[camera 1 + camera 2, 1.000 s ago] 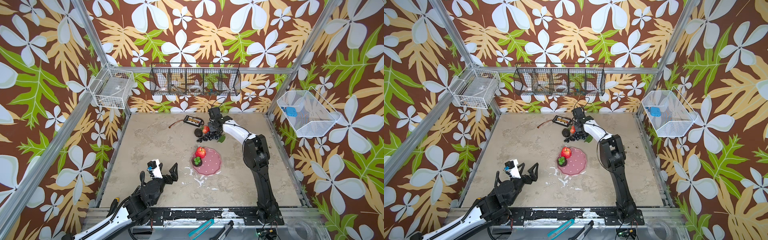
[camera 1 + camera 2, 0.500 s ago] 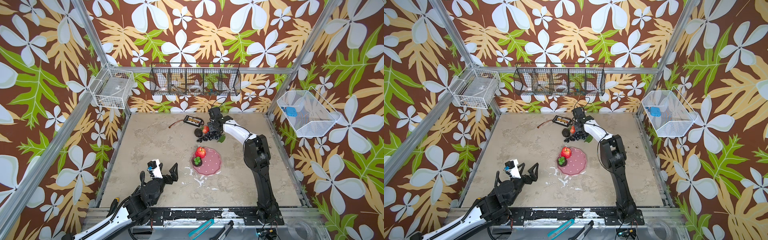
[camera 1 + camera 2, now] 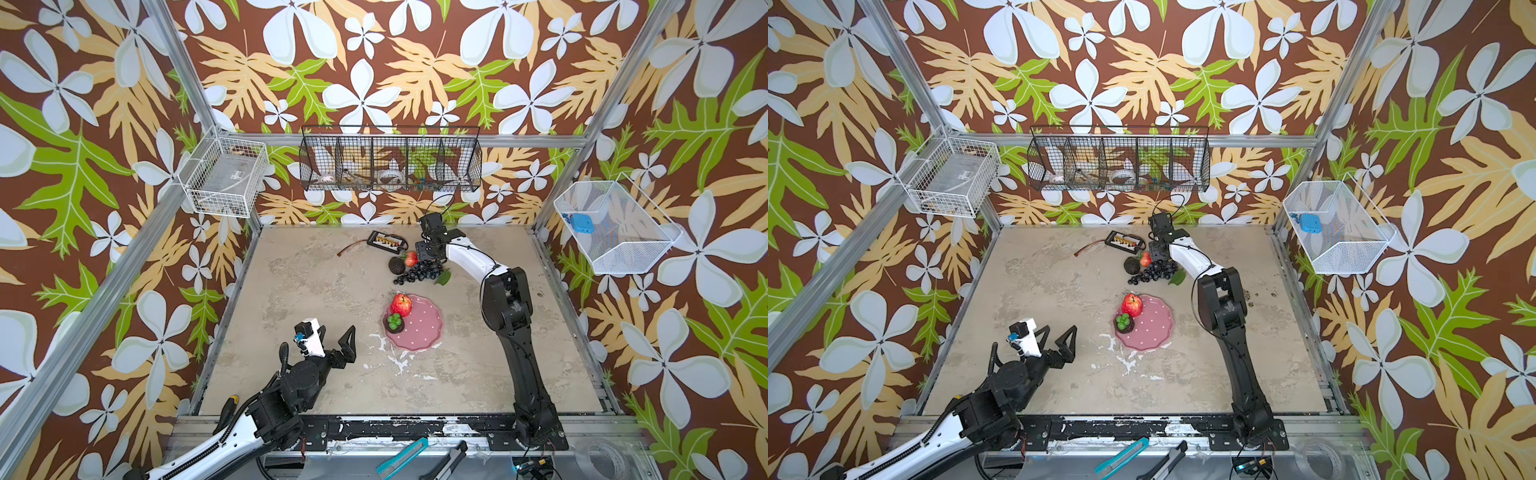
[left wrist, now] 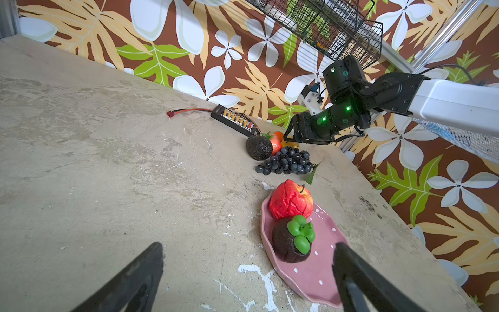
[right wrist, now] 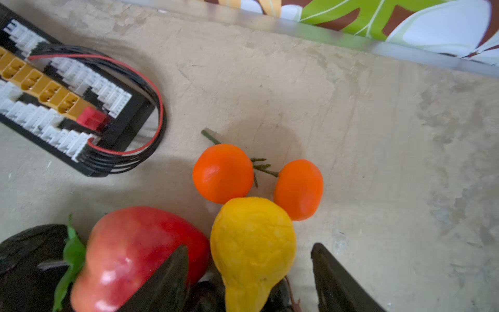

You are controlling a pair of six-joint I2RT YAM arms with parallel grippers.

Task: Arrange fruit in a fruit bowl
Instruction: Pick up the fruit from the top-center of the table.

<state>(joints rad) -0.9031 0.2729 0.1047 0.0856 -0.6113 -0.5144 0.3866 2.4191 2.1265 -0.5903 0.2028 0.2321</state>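
Observation:
The pink dotted fruit bowl (image 3: 419, 332) (image 3: 1152, 330) (image 4: 313, 267) holds a red apple (image 3: 401, 304) (image 4: 290, 200) and a dark round fruit with a green leaf top (image 3: 394, 323) (image 4: 290, 243). At the back lie an avocado (image 3: 397, 265), a second red apple (image 3: 410, 258) (image 5: 129, 254), a grape bunch (image 3: 417, 272) (image 4: 287, 162), a yellow lemon (image 5: 252, 243) and two oranges (image 5: 222, 173). My right gripper (image 3: 428, 251) (image 5: 248, 250) is open, low over this pile, with the lemon between its fingers and a gap on each side. Left of the bowl, my left gripper (image 3: 336, 336) (image 4: 248, 247) is wide open and empty.
A black gadget with a red cable (image 3: 386, 242) (image 5: 54, 94) lies just behind the fruit pile, near the back wall. Wire baskets hang on the back wall (image 3: 390, 164) and on both side walls. White paint marks (image 3: 390, 357) spot the table in front of the bowl.
My right gripper's jaws have spread apart over the fruit pile. The left arm has not moved.

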